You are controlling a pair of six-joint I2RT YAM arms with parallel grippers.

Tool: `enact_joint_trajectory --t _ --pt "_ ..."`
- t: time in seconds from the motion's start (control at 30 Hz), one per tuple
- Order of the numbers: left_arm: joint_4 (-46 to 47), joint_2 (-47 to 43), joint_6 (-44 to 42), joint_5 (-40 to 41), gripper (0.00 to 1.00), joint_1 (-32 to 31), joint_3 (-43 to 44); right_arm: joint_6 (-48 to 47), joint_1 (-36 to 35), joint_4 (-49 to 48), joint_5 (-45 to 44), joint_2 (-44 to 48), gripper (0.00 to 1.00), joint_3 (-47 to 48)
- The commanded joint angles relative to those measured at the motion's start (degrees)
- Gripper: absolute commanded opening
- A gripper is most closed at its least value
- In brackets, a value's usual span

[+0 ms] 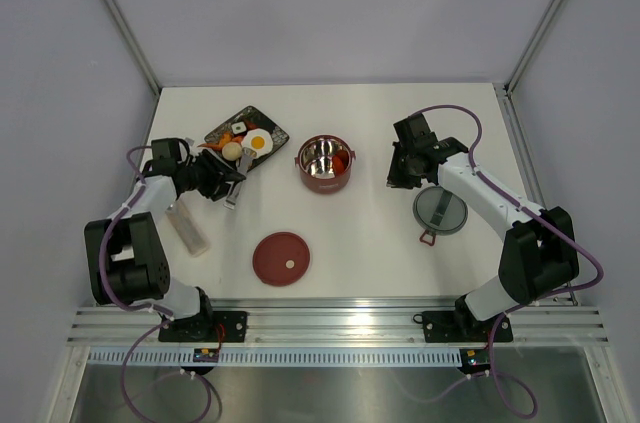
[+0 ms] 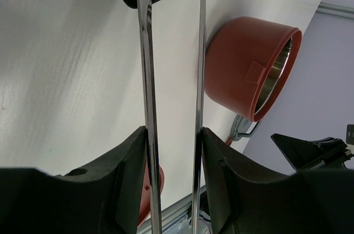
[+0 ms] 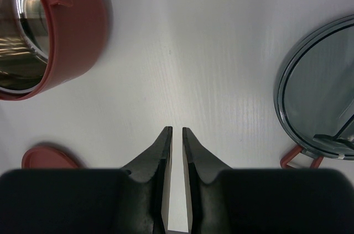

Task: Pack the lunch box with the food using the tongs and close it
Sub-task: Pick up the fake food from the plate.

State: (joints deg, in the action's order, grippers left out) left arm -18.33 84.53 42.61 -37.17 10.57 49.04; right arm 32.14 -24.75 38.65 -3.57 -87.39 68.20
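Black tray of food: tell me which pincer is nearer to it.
Left. The left pincer sits just off the near edge of the tray, holding the tongs whose tips reach it. The right pincer is far off, on the other side of the red pot.

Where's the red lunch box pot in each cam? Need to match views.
Top external: lunch box at table centre, right of the black tray.
Left wrist: lunch box right of middle, beside the tongs.
Right wrist: lunch box in the upper-left corner, cut by the edge.
Shared landmark: flat red lid.
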Motion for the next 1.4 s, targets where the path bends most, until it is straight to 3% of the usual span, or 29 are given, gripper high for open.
enact_joint_trajectory --t 0.0,0.5,1.1,1.37 --pt "4.00 0.98 -2.09 -1.50 0.45 0.15 -0.08 -0.15 -0.47 -0.60 -0.29 1.17 0.20 0.53" --pt "5.76 3.62 -4.90 -5.45 0.48 -0.20 1.76 0.03 -0.56 -0.69 0.06 1.09 0.20 0.61" --pt "13.14 5.38 0.80 -14.59 0.45 -0.46 0.89 0.12 -0.56 -0.68 0.23 1.00 0.20 0.44" --pt "12.44 6.52 0.19 -14.69 0.47 -0.55 2.38 0.12 -0.56 -0.69 0.32 0.82 0.20 0.61"
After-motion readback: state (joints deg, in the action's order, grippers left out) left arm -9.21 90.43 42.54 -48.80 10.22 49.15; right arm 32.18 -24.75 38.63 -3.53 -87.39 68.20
